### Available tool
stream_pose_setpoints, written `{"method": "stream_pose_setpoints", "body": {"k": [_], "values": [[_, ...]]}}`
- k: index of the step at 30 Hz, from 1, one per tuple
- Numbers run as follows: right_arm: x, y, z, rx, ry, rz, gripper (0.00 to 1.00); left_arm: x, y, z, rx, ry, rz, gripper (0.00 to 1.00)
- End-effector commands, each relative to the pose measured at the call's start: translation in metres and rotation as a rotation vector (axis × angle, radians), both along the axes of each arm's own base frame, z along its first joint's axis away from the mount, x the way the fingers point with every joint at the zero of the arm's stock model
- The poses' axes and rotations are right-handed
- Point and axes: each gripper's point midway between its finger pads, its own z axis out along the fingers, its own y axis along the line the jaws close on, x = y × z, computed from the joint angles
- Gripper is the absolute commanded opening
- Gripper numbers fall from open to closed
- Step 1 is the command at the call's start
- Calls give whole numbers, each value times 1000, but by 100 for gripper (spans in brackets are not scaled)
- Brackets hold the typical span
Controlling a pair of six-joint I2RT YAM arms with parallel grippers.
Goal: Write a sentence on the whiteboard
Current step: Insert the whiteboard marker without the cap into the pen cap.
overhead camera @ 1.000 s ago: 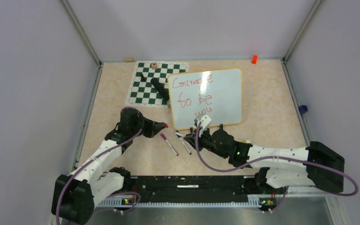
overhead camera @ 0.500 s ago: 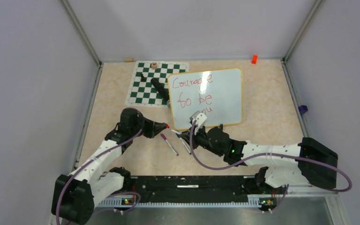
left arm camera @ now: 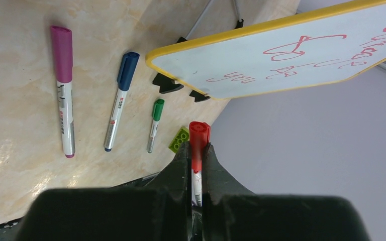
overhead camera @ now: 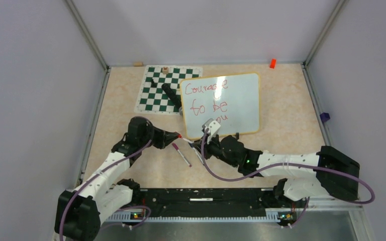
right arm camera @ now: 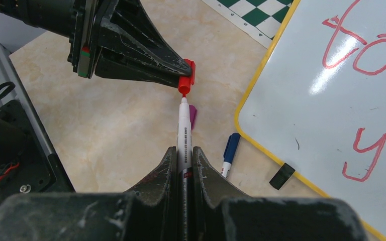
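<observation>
The whiteboard (overhead camera: 241, 108) lies at the back centre, yellow-rimmed, with the red sentence (overhead camera: 208, 98) "Courage to be you" on its left half. The board also shows in the left wrist view (left arm camera: 291, 55) and the right wrist view (right arm camera: 331, 100). My left gripper (overhead camera: 179, 135) is shut on a red cap (right arm camera: 185, 83), which also shows in the left wrist view (left arm camera: 199, 138). My right gripper (overhead camera: 202, 145) is shut on a white-barrelled marker (right arm camera: 183, 130). The marker's tip meets the cap's open end, in front of the board's near-left corner.
A magenta pen (left arm camera: 63, 90), a blue pen (left arm camera: 120, 100), a green pen (left arm camera: 154, 124) and a green brick (left arm camera: 179, 139) lie on the table under the grippers. A green-and-white chess mat (overhead camera: 156, 93) with a black object (overhead camera: 171, 94) lies left of the board. An orange item (overhead camera: 272, 63) sits at the back wall.
My right gripper has moved slightly left with the marker, bringing the tip to the red cap. The left gripper has barely moved.
</observation>
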Motion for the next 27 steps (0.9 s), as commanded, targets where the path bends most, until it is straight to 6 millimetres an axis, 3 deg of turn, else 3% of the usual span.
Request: {"method": "stream_pose_setpoints", "body": {"k": [1, 27], "values": [[4, 14, 31, 82, -42, -1, 0, -1, -1, 5, -18, -16, 3, 0], [6, 20, 31, 82, -40, 0, 0, -2, -1, -1, -17, -3, -1, 0]]}}
